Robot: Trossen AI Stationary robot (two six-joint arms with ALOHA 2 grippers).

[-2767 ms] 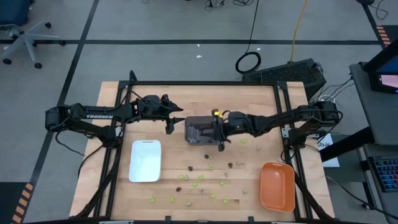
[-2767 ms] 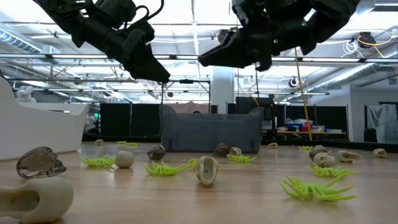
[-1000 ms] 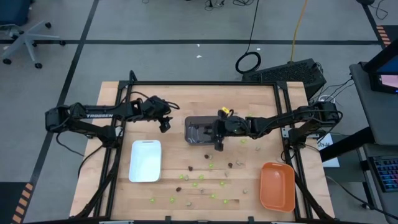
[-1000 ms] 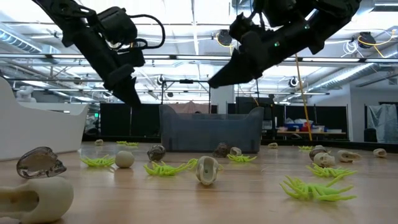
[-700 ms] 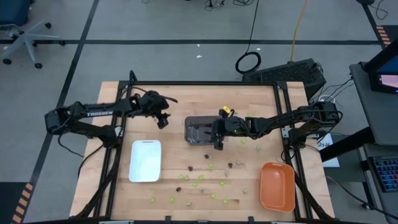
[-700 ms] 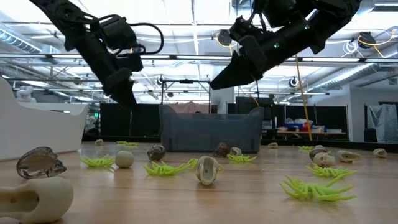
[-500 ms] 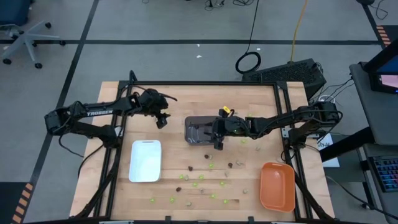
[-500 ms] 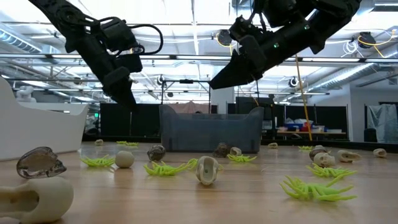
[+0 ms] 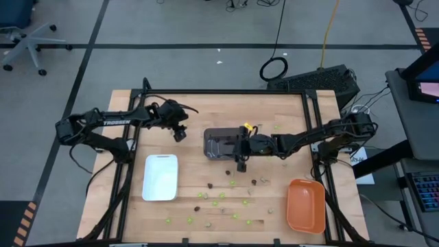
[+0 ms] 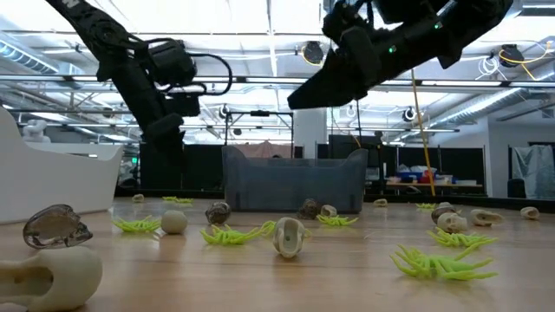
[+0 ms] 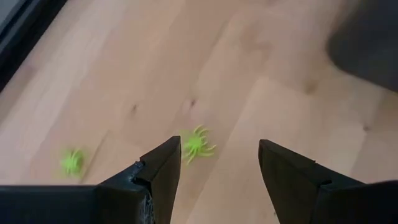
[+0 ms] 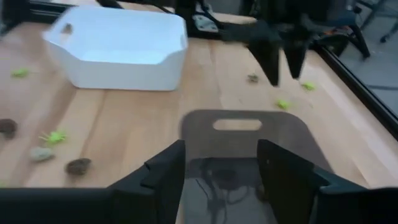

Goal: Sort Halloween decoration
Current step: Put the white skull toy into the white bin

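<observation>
Two lime-green plastic spiders (image 11: 198, 144) show only past the left gripper (image 11: 214, 163), whose spread fingers hold nothing; right gripper (image 12: 221, 163) gapes empty over the dark grey rectangular tray (image 12: 245, 142) on the pale wooden table (image 9: 288, 113).

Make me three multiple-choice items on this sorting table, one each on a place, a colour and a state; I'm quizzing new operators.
1. Where does the right gripper hang?
A. Over the dark grey tray
B. Over the white tray
C. Over the orange tray

2. What colour is the spider trinket ahead of the left gripper's fingers?
A. Pale tan
B. Lime-green
C. Dark brown

3. How do the left gripper's jaws stand?
A. Shut on a trinket
B. Shut on nothing
C. Open, holding nothing

Answers:
1. A: the high view puts it at the dark grey tray, apart from the white tray and the orange tray.
2. B: the left wrist view shows a lime-green spider on the wood.
3. C: in that view the left gripper shows bare table between its fingers.
</observation>
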